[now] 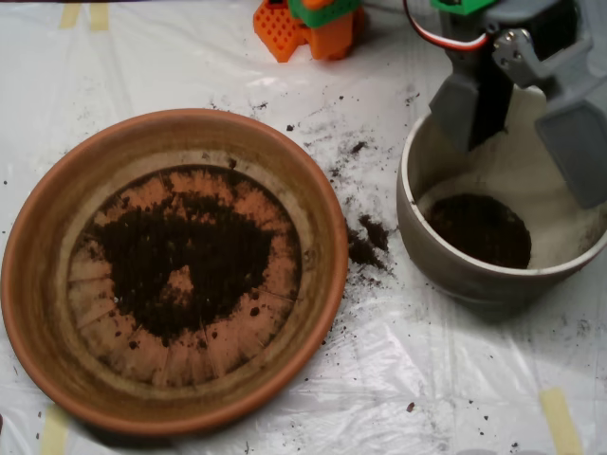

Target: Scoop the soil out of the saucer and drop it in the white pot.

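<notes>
Right now your grey clamshell scoop hangs over the round, deep white pot at the right of the overhead view, its two shell halves spread apart with a dark gap between them, so it is released and carries nothing you can see. One half points down to the left, over the pot's far inner wall; the other, larger half reaches down to the right across the pot's right side. Above them you can see the grey wrist housing with a red, white and black cable looping to it.

Look inside the pot and you find a dark round patch of soil lying on its cream, dusty floor, below the gap between the shells.

Most of the dark brown-black crumbly soil sits in the large, shallow terracotta saucer at the left. It spreads as an uneven patch over the middle of the base, with a small bare orange spot inside it and bare radial lines round its edges.

Between saucer and pot you have spilled soil: two small clumps just beside the saucer's right rim, and fine grains scattered up toward the top of the view. Everything rests on a wrinkled clear plastic sheet taped down with pale yellow tape strips. An orange and green plastic block stands at the top edge.
</notes>
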